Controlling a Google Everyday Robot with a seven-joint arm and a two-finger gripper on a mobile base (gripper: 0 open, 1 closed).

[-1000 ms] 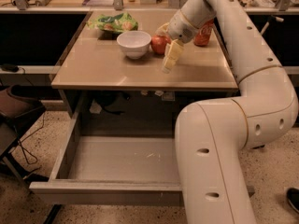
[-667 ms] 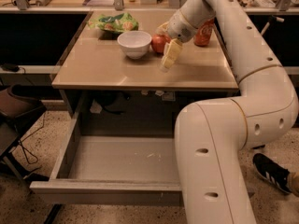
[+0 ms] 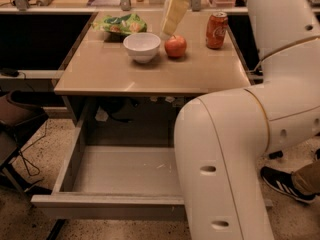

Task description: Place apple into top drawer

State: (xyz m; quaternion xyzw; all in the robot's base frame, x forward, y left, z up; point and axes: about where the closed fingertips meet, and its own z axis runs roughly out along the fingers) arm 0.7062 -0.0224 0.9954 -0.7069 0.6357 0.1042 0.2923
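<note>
The apple (image 3: 175, 46), red-orange and round, sits on the tan table (image 3: 100, 74) between a white bowl (image 3: 142, 46) and a red soda can (image 3: 216, 30). My gripper (image 3: 170, 28) hangs just above and behind the apple, tilted down toward it, and holds nothing. The top drawer (image 3: 110, 206) is pulled out below the table's front edge, and its grey floor (image 3: 125, 169) is bare. My arm's big white links fill the right side and hide the drawer's right part.
A green bag of chips (image 3: 120, 24) lies at the back of the table behind the bowl. A person's black shoe (image 3: 282, 184) stands on the floor at the right. A dark chair (image 3: 15, 119) is at the left.
My gripper was down at the apple, covering part of it; now it is lifted above it and the apple stands free on the table. A shoe has come in at the right.
</note>
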